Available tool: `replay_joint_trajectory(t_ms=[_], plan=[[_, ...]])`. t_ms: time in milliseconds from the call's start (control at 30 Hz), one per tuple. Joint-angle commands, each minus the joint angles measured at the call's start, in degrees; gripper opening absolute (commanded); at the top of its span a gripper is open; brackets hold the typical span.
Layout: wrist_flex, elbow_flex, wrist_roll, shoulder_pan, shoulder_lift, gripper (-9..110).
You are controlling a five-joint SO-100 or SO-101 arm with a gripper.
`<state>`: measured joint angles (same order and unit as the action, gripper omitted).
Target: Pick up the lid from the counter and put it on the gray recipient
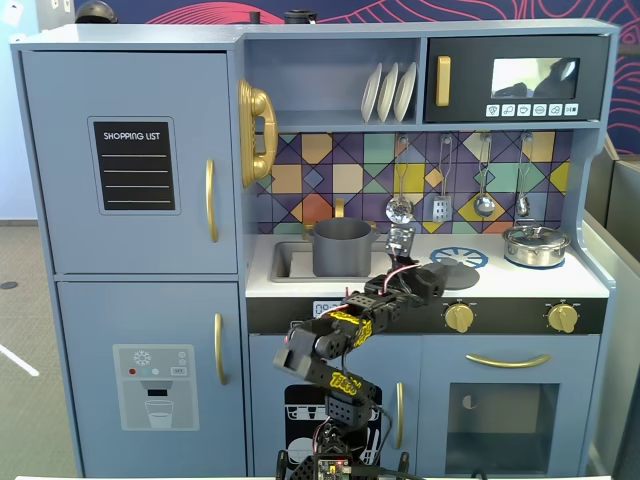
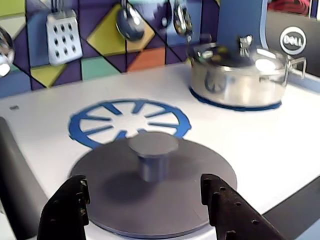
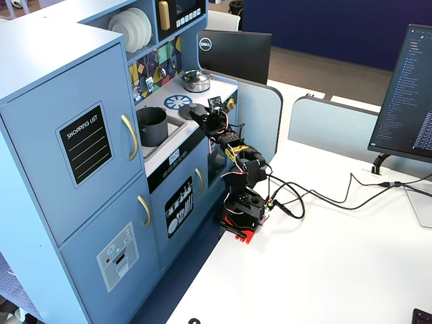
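In a fixed view, one gray recipient (image 1: 341,247) sits in the sink recess; one lid (image 1: 454,270) lies on the counter (image 1: 520,282). Wrist view: gripper (image 2: 150,210) fingers spread wide astride the lid (image 2: 150,187) (one silver pot (image 2: 240,77) behind). The other fixed view shows one arm (image 3: 236,169).

The white toy-kitchen bench (image 2: 280,150) carries a flat matte dark-gray round lid (image 2: 155,192) beside the shiny silver lidded pot (image 2: 240,75).

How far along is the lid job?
Done: the arm has reached the lid, and the open tool straddles the knob in the wrist view. In hand: nothing gripped; the lid lies flat on the counter. Left: close, lift, carry it to the uncovered gray recipient in the sink recess.
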<state>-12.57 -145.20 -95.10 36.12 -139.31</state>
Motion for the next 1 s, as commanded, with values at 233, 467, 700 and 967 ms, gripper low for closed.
replay_joint_trajectory(t_ms=[233, 467, 700, 967], plan=[[1.8, 12.3, 0.3, 0.9, 9.0, 22], [1.5, 16.2, 0.8, 0.4, 14.4, 22], [-0.8, 19.5, 1.4, 0.1, 21.2, 21], [-4.0, 24.6, 1.5, -0.5, 29.7, 20]])
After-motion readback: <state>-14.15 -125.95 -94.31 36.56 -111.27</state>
